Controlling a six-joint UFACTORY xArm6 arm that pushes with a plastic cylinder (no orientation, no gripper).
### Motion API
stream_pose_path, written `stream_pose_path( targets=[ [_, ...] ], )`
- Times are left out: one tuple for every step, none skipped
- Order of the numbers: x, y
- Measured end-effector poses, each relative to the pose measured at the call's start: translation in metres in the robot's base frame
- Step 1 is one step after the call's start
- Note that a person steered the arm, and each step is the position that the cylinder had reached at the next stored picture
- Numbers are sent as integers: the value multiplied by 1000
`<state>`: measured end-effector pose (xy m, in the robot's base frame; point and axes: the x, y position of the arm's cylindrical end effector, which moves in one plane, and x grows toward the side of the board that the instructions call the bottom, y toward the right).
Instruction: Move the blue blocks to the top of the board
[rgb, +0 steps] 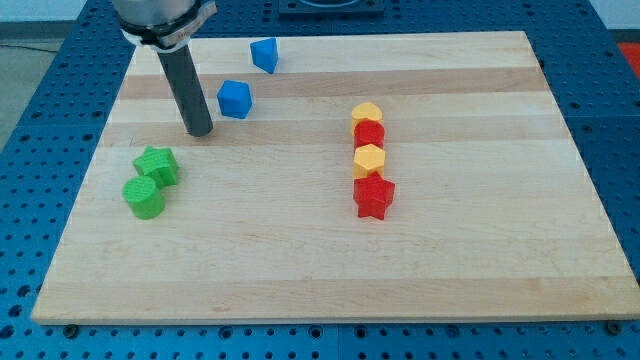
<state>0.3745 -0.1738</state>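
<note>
The board (330, 270) was a pale wooden panel with lengthwise grain bands, lying on a blue perforated table (40, 130) whose rows of holes showed along every side of it. At the view's top edge a strip of darker equipment was visible, too cropped to identify.

My arm ended in a plain dark rod with no jaws at all, so nothing was gripped or held. My tip (200, 133) rested on the board in the upper left part of the view, just beside the nearer blue block and to its lower left, with a small gap between them — not touching, as far as could be told.

That nearer blue block (235, 99), a chunky cube-like piece, sat a short way in from the board's top edge. It looked about as wide as it was long, so no long axis could be made out; its faces were turned slightly off the board's edges. The second blue block (265, 54) lay up and to the right of it, close to the top edge, a more angular piece tilted with a corner toward the view's bottom.

Below my tip, toward the left edge, a green star-like block (158, 164) touched a green rounded block (144, 196). Well apart, right of centre, four blocks stood in a touching column — a yellow block (367, 113), a red block (370, 134), another yellow hexagonal block (370, 158), and a red star block (374, 196) at the bottom.
</note>
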Motion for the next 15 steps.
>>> stream_pose_path(
  targets=[
    [-22, 9],
    [-28, 35],
    [-31, 62],
    [-37, 75],
    [-40, 74],
    [-43, 74],
    [-43, 58],
    [-45, 43],
    [-63, 45],
    [-72, 76],
    [-71, 81],
    [-62, 94],
    [-60, 106],
    [-60, 110],
    [-68, 110]
  ],
)
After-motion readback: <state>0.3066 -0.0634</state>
